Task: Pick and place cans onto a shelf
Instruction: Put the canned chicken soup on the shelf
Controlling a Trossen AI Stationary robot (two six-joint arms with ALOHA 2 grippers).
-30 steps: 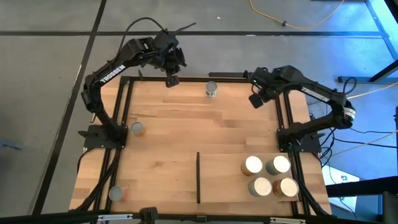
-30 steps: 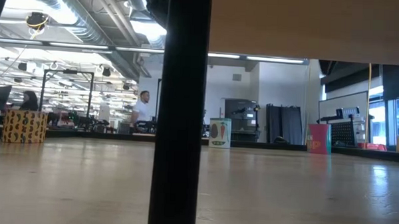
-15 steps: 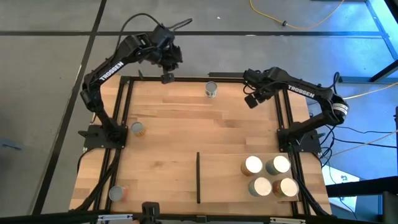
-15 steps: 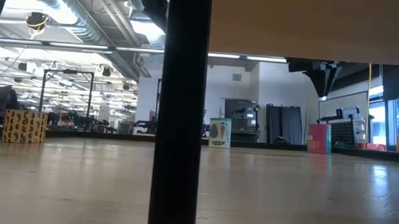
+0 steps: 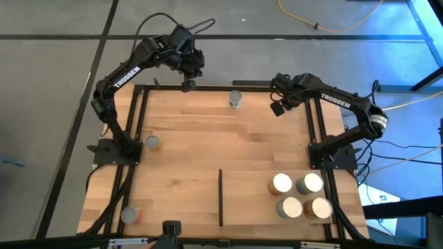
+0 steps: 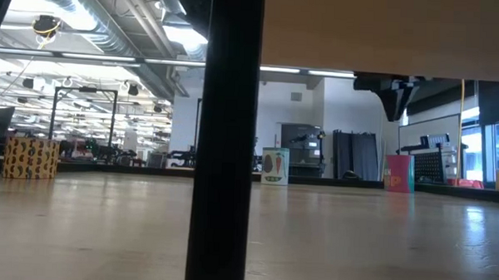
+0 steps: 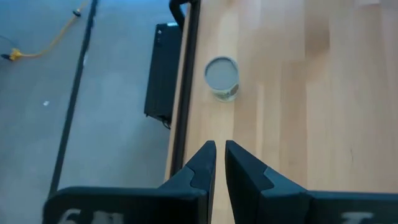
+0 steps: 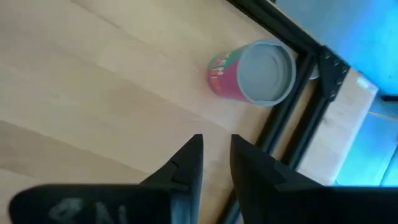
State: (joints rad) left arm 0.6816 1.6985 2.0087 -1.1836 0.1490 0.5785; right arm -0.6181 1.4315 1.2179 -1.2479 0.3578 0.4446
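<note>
Several cans with white and golden tops (image 5: pixel 282 183) stand upright on the pale-wood shelf (image 5: pixel 248 202) at the near right, whose black strip (image 5: pixel 221 197) edges its left side. Single cans stand on the tabletop at the far middle (image 5: pixel 235 99), by the left edge (image 5: pixel 153 143) and at the near left corner (image 5: pixel 130 215). A red can (image 8: pixel 258 73) stands by the far right frame, hidden under my right arm in the high view. My left gripper (image 5: pixel 187 84) is shut and empty over the far edge. My right gripper (image 5: pixel 277 108) is open and empty, high above the red can (image 6: pixel 398 173).
The black frame (image 5: pixel 142 117) runs round the tabletop. The arm bases (image 5: pixel 114 149) stand at the left and right edges. Bare wood lies in the table's middle (image 5: pixel 208 145). In the low view the shelf's strip (image 6: pixel 224 139) stands close in front.
My left gripper has gone a little toward the table's far edge. My right gripper has gone a little toward the table's left and now shows at the top of the low view. The left stays shut, the right open. The cans have not moved.
</note>
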